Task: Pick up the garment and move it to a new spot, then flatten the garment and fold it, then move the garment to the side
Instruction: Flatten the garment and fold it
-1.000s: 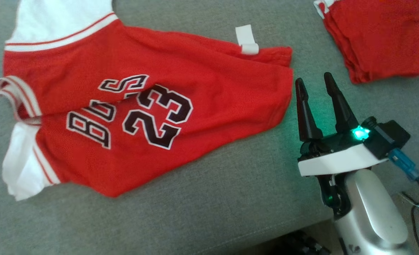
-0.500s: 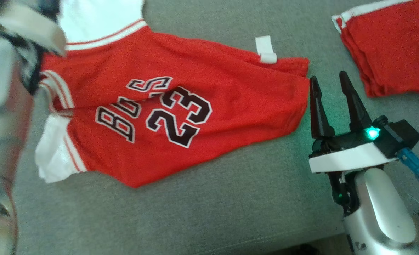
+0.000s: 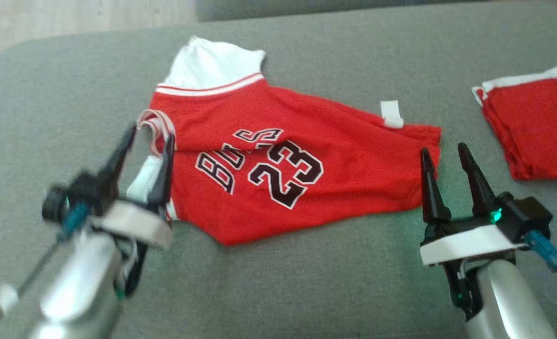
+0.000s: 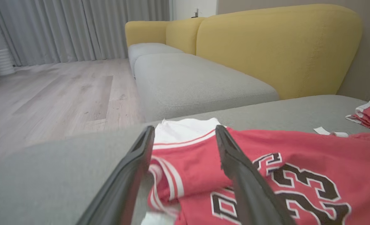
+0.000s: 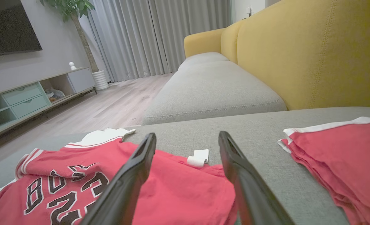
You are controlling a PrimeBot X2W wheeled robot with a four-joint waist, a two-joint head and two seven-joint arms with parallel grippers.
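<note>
On your left, the left gripper (image 3: 149, 135) has its long dark fingers spread by the jersey's (image 3: 344, 141) striped armhole. The jersey is soft red cloth with white banded trim. It lies creased on the grey woven cushion (image 3: 306, 282), long axis left to right, neck end left, hem right. You can read "23" in black edged with white, plus "BU" and "S" across a fold. The right gripper (image 3: 443, 149), fingers apart, sits just beside the hem. Folded red cloth (image 3: 537, 136) lies further right.

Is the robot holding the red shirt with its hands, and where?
Nothing is held. The left hand and the right hand are both open, at opposite ends of the red number-23 basketball jersey.
</note>
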